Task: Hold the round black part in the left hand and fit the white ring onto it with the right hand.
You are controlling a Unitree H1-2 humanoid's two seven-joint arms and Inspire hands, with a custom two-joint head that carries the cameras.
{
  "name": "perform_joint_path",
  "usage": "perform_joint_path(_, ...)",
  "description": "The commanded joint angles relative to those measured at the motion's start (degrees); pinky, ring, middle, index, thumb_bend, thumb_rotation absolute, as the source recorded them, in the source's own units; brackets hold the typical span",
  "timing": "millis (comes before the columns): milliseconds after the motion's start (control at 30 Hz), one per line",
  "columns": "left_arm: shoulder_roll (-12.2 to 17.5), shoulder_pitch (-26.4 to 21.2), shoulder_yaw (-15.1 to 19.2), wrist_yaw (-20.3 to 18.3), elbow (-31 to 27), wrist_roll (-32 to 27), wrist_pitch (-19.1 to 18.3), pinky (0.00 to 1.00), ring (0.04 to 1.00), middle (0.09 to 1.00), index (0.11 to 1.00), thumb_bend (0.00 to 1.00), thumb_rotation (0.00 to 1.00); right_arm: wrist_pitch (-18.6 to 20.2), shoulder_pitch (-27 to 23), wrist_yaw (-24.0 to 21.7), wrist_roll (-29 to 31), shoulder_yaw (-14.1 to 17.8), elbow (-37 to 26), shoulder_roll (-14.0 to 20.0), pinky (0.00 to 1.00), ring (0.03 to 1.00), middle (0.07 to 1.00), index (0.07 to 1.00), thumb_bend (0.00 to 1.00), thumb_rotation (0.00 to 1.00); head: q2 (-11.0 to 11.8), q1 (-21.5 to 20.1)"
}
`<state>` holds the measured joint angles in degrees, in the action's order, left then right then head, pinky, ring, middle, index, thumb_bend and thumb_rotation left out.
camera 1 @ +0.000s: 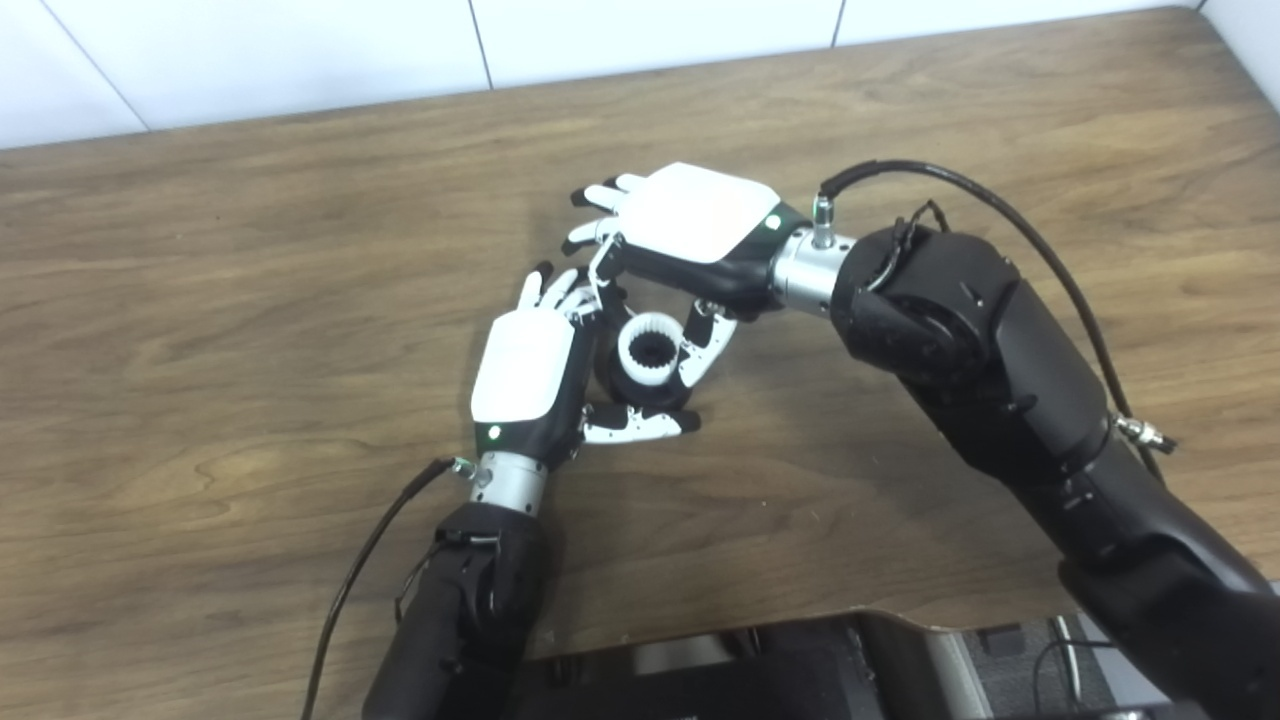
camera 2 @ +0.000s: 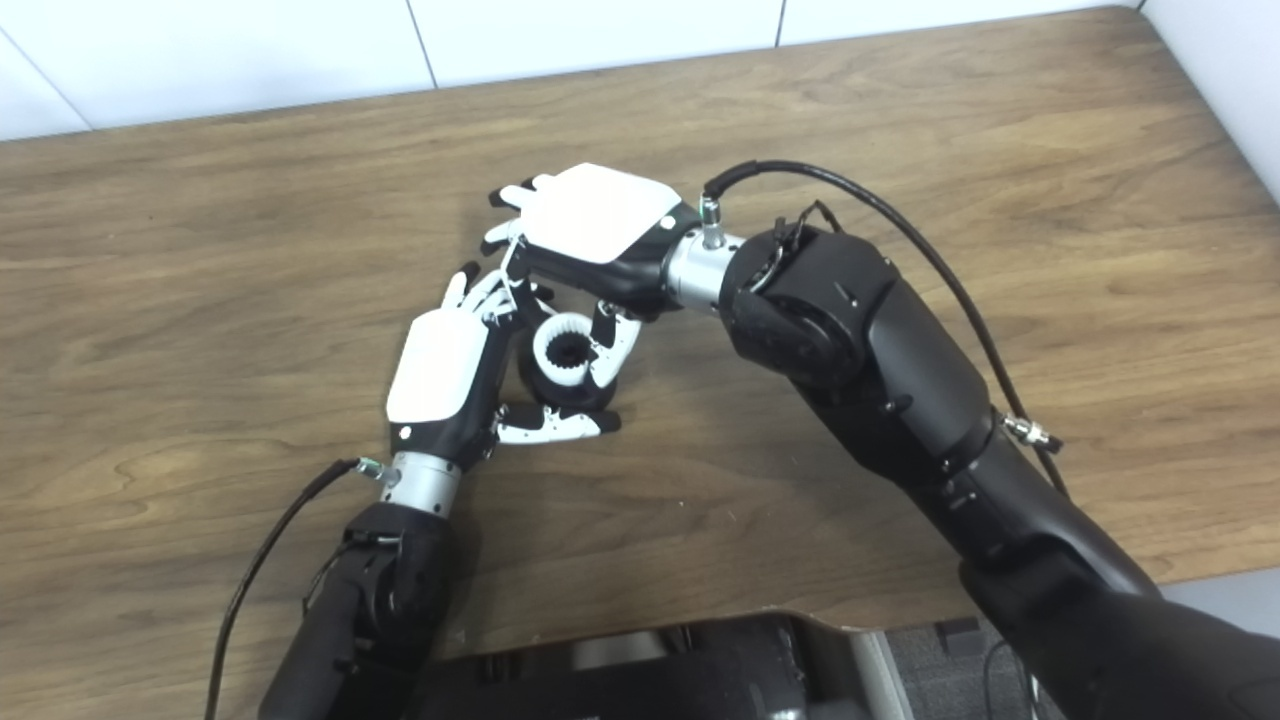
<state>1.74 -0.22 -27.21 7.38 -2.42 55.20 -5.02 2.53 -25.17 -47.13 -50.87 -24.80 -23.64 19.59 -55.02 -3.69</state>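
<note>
The round black part point(camera 1: 652, 393) sits low over the wooden table point(camera 1: 250, 300) in my left hand point(camera 1: 525, 365). That hand's fingers wrap its left and far side, and its thumb lies along the near side. A white toothed ring point(camera 1: 650, 350) rests on top of the black part. My right hand point(camera 1: 690, 215) reaches in from the right, palm down beyond the ring. Its thumb point(camera 1: 705, 345) presses the ring's right side and a bent finger comes down on the ring's left. Its other fingers point left, spread apart. The ring's far edge is in plain view, clear of the right palm.
The table's near edge has a curved cut-out point(camera 1: 880, 615) with dark equipment below. A black cable point(camera 1: 980, 195) loops over the right forearm, and another point(camera 1: 360, 560) trails off the left wrist. A white wall point(camera 1: 300, 50) runs behind the table.
</note>
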Motion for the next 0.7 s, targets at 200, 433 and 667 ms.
perform_joint_path(200,-1.1,5.7,-2.8,0.5,4.1,0.2,-1.0,1.0,0.903,0.782,0.483,0.52,0.06,-1.3,-1.4,1.1,-0.2,0.7,-0.2,0.9,1.0,1.0,0.898,0.486,0.52,0.14,0.0,-0.1)
perform_joint_path(433,-1.1,5.7,-3.0,0.6,4.0,0.4,-1.0,1.0,0.902,0.782,0.483,0.52,0.06,-1.5,-1.1,1.6,-0.4,0.9,0.1,0.9,1.0,1.0,0.893,0.486,0.52,0.14,-0.1,0.0)
perform_joint_path(667,-1.2,5.8,-3.0,0.5,4.0,0.6,-1.2,1.0,0.903,0.78,0.483,0.52,0.06,-1.5,-1.1,0.9,-0.5,0.7,0.1,1.1,1.0,1.0,0.897,0.487,0.53,0.14,-0.2,0.0)
